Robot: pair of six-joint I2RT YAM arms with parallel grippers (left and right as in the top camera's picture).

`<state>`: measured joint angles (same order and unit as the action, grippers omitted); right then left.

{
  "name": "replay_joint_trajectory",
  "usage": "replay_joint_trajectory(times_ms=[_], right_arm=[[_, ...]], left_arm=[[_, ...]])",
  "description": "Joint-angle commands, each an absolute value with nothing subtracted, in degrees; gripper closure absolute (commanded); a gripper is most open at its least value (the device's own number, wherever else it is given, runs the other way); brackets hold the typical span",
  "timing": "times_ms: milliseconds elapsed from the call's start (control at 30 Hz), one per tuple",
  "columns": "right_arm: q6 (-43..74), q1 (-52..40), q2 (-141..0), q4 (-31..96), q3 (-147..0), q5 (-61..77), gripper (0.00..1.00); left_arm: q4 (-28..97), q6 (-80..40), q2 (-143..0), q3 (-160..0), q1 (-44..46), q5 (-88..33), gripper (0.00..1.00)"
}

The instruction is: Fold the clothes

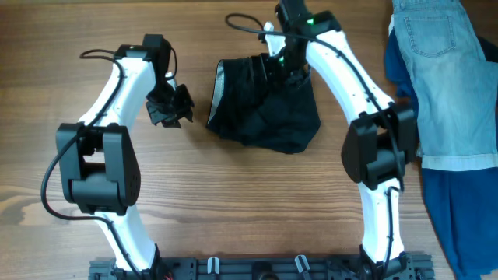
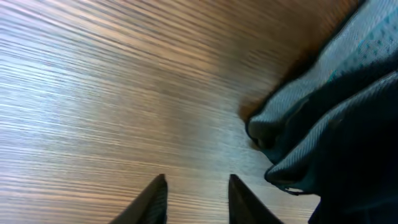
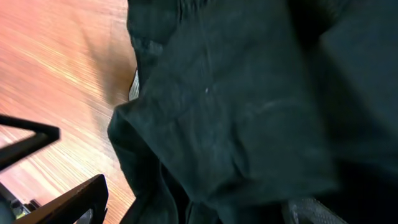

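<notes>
Left claw [image 2: 197,186]: part open, empty, low over bare wood just beside the clothes [image 2: 336,124].
Right claw [image 3: 81,155]: wide open, empty, at the garment's far edge.
Clothes, position: black, bunched mid-surface between both arms.
Step, our judgement: pinch a single layer at each edge, then spread flat before folding.
Surface [image 1: 233,202]: wood grain; denim garment [image 1: 451,78] lying on blue cloth [image 1: 467,218], right side.
Room: none in view.

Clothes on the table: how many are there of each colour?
Black garment: 1
Light blue denim garment: 1
Royal blue cloth: 1
Total: 3
</notes>
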<state>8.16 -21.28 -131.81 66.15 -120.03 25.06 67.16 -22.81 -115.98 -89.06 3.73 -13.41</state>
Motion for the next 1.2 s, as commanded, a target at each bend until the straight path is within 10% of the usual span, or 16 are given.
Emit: replay_joint_trajectory(times_ms=[0, 400, 1167], right_arm=[[9.15, -21.91, -132.05, 65.21, -120.25, 26.02, 0.14], [9.17, -22.41, -132.03, 59.96, -120.25, 26.0, 0.18], [13.06, -35.24, -132.03, 52.58, -120.31, 13.93, 0.0]], left_arm=[[67.55, -21.23, -114.43, -88.92, -3.11, -13.52, 0.84], [70.19, -19.9, -114.32, -88.92, -23.38, -28.71, 0.96], [71.79, -19.75, -114.32, -88.92, -24.82, -29.8, 0.94]])
